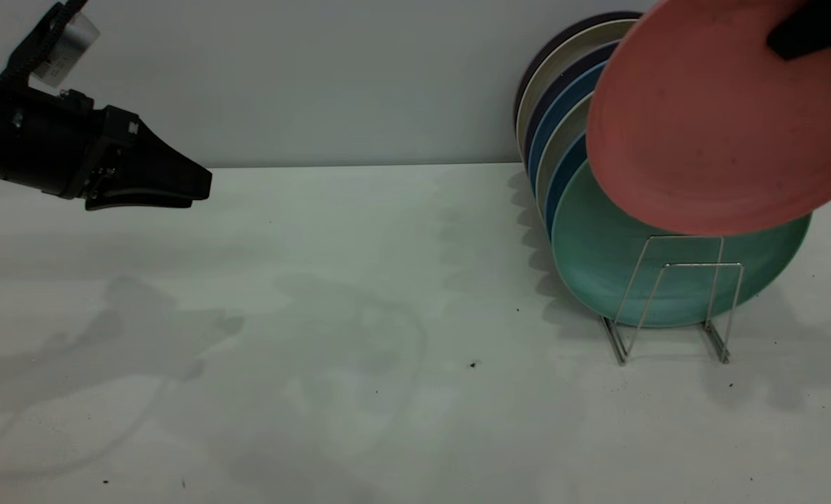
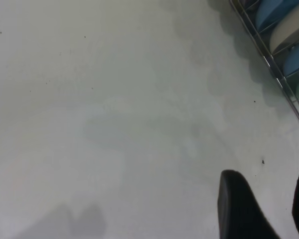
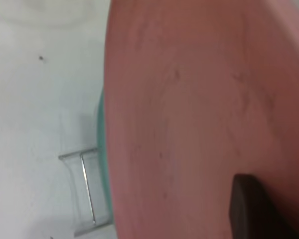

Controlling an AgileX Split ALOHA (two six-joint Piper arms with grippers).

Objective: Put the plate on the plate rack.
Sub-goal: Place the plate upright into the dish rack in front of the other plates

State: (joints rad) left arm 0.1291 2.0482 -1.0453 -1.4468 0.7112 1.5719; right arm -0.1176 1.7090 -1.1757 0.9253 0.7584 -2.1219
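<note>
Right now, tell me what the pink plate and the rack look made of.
The plate, held aloft by the right gripper: matte, glare-free salmon surface with faint dark smudges, likely plastic or a fibre composite, though glazeless ceramic can't be excluded. The plate rack: thin silvery wire with bright glints, apparently plated or stainless metal.

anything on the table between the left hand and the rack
Nothing but bare table with a few dark specks lies between the left hand and the rack, per the exterior view.
</note>
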